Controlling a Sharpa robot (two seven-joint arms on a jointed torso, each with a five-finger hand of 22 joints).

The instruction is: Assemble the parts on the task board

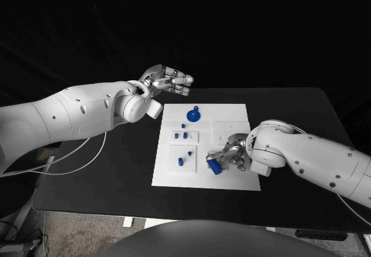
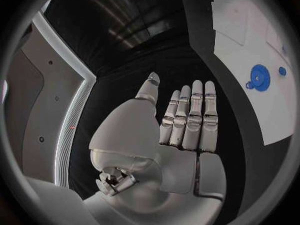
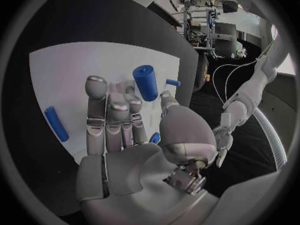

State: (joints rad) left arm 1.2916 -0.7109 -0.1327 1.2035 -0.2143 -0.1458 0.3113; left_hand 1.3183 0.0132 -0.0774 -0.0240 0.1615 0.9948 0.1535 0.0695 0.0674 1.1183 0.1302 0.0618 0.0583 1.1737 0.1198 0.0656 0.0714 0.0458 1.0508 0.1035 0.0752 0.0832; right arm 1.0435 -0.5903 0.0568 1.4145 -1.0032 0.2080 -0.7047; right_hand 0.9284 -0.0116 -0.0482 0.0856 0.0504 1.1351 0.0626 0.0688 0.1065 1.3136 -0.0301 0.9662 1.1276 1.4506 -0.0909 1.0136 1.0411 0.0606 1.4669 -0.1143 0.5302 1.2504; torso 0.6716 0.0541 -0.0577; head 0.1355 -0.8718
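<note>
Your right hand [image 1: 229, 154] sits low over the near right part of the task board [image 1: 232, 115], which lies in the middle of the black surface [image 1: 301, 107]. Its fingers close around a blue cylinder [image 1: 215, 166]; in the head view the piece pokes out below the hand, tilted, its lower end close to the board. The right wrist view shows that cylinder [image 3: 146, 82] beyond the fingertips [image 3: 95, 86], pressed against them, so you have the part held in the right hand [image 3: 125, 135].

Your left hand [image 1: 166, 80] hangs over the far side of the surface, just past the far left corner of the board, touching nothing. In the left wrist view the left hand [image 2: 178, 130] is flat, its fingers [image 2: 197, 110] straight and side by side, thumb set apart, and nothing lies in it.

On the board you have a round blue part with a small tab [image 1: 193, 114] near the far edge, well apart from both hands; the same piece [image 2: 259, 77] shows in the left wrist view. Several small blue pegs [image 1: 185, 136] lie or stand along the board's left side, in the raised white panels there. Another loose blue cylinder [image 3: 56, 123] lies flat on the board beside the right hand's fingers.
</note>
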